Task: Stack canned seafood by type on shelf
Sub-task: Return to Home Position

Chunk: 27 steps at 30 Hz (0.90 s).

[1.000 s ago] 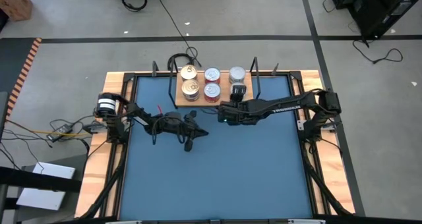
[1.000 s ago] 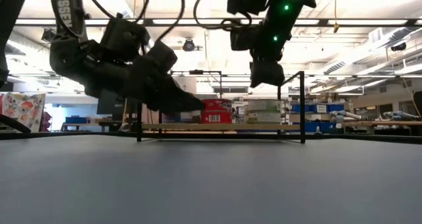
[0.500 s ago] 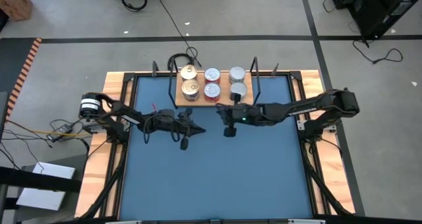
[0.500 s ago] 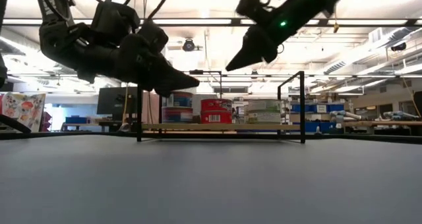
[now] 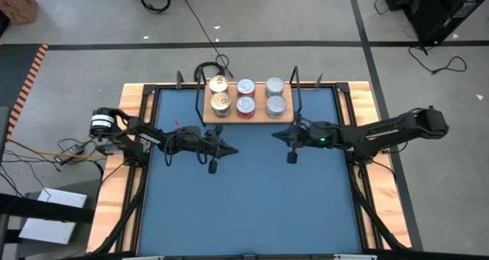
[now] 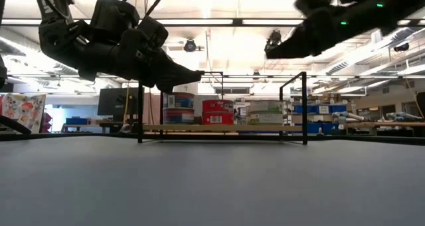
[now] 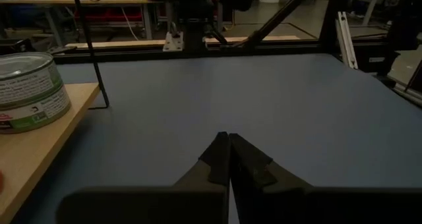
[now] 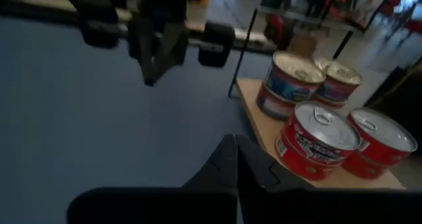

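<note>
Step in hand: I judge this to be the return of both arms to their rest position; neither carries anything.
Left hand (image 5: 231, 151): clenched, with nothing between the fingers. It hangs above the table (image 5: 252, 206), near the left front corner of the shelf (image 5: 260, 118) but apart from it.
Right hand (image 5: 277, 133): also clenched and empty, above the table just in front of the right part of the shelf, not touching it.
Shelf: it stands at the far middle of the table, a light wooden board with black wire uprights at its ends.
Canned seafood: every tin that I can see is on the shelf, in three groups by type: gold-lidded tins (image 5: 220, 101) on the left, red-sided tins (image 5: 245, 105) in the middle, silver-lidded tins (image 5: 276, 105) on the right. From above, each group shows two lids.
Pile height: in the low view the piles look taller than one tin, but I cannot count them.
Done: no tin lies on the table, so the sorting seems finished.
Left to do: probably only the parking of the arms.
Surface: flat blue top with a wooden rim.
Room: grey floor (image 5: 76, 15) with dark tape lines and loose cables (image 5: 199, 23); the low view shows ceiling lights and workbenches behind.
</note>
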### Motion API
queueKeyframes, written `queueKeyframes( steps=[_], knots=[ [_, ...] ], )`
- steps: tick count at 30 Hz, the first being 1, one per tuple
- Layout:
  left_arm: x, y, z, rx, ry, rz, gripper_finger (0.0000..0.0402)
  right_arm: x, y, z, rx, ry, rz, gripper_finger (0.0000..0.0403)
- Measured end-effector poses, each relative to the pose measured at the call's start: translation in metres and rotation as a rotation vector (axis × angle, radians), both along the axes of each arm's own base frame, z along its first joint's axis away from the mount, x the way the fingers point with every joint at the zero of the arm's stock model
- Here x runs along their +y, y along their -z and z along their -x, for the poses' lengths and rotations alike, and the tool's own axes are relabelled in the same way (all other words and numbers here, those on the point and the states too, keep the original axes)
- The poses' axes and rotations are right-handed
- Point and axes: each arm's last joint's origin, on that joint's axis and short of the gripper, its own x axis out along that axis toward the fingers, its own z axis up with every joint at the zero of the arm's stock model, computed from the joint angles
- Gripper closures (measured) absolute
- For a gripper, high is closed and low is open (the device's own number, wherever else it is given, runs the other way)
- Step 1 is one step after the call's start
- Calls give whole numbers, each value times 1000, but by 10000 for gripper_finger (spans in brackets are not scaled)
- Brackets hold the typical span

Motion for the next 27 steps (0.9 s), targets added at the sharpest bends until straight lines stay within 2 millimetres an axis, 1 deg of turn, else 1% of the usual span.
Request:
queueKeyframes(
  steps=[5, 8, 11, 16, 19, 23, 25, 27],
  knots=[
    [0, -7, 2, -24, 4, -13, 392, 0, 14, 32, -73, 4, -27, 400],
    [0, -14, 3, -52, 4, -17, 392, 1, 18, 48, -106, 2, -22, 400],
    [-1, -19, 5, -54, 4, -16, 392, 0, 24, 63, -134, -5, -27, 401],
    [-1, -19, 8, -12, 7, -30, 392, -1, 37, 83, -187, -3, -71, 402],
    [-1, -21, 14, -13, 4, 8, 392, -1, 43, 92, -229, -5, -77, 402],
    [-1, -23, 33, -55, -27, 14, 392, -1, 52, 103, -272, 1, -92, 402],
    [2, -24, 46, -68, -61, 16, 392, -1, 53, 106, -254, 18, -98, 403],
    [4, -30, 55, -105, -74, 24, 392, -2, 54, 109, -255, 45, -90, 403]
  ],
)
